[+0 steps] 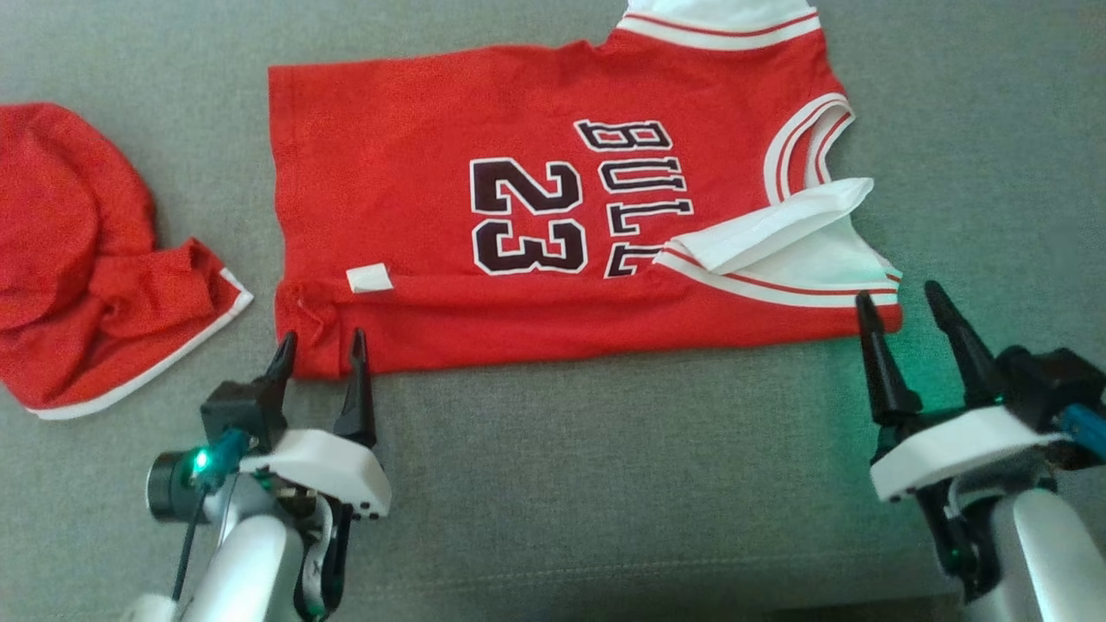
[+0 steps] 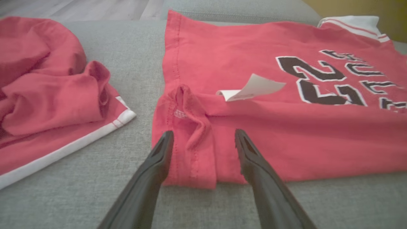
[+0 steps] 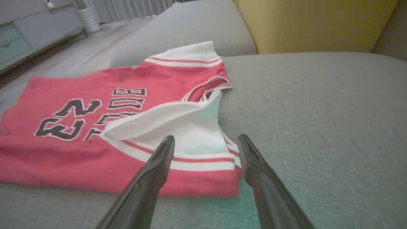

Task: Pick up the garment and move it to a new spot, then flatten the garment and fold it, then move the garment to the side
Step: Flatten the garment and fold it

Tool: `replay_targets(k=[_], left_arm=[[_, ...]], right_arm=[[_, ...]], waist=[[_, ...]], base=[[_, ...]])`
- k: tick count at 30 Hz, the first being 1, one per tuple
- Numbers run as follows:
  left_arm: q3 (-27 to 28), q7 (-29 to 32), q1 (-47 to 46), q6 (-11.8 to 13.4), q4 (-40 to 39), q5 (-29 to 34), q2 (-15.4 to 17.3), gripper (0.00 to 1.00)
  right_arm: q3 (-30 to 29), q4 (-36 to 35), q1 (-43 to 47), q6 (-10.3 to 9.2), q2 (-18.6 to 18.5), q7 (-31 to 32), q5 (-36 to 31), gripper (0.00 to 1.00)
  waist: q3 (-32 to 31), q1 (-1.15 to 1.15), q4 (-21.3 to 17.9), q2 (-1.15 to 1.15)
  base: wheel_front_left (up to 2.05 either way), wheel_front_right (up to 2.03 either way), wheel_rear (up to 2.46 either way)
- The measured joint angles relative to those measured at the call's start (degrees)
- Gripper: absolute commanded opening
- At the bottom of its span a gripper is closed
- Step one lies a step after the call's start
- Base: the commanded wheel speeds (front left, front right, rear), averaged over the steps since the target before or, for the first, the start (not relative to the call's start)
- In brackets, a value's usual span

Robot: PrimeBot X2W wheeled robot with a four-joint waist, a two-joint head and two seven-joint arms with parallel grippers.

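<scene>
Home; grey sofa [image 3: 318,101], curtains [image 3: 127,7], sideboard [image 3: 38,28]

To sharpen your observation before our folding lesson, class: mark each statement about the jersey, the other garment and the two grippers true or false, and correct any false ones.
1. The left gripper and the right gripper both stand open. True.
2. The jersey carries the number 32. False: it reads 23.
3. A crumpled red garment lies to the robot's left of the jersey. True.
4. The left gripper holds the jersey lifted in the air. False: the jersey lies on the grey cushion, and neither gripper holds it.
5. A white tag shows near the jersey's hem. True.
</scene>
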Motion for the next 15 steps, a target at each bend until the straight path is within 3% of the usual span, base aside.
replay_targets(k=[14, 15], left_arm=[[0.4, 5.0, -5.4, -2.3, 5.2, -3.5, -0.1, 1.0], [0.4, 5.5, -5.5, -2.5, 5.1, -3.8, -0.1, 0.93]], right_arm=[[-0.1, 11.5, -7.1, 0.0, -1.0, 5.1, 4.4, 1.0], [0.0, 11.9, -7.6, 0.0, -1.0, 5.5, 5.0, 1.0]], waist=[[3.9, 0.0, 0.8, 0.0], [3.9, 0.0, 0.9, 0.0]], base=[[0.0, 0.0, 0.0], [0.0, 0.0, 0.0]])
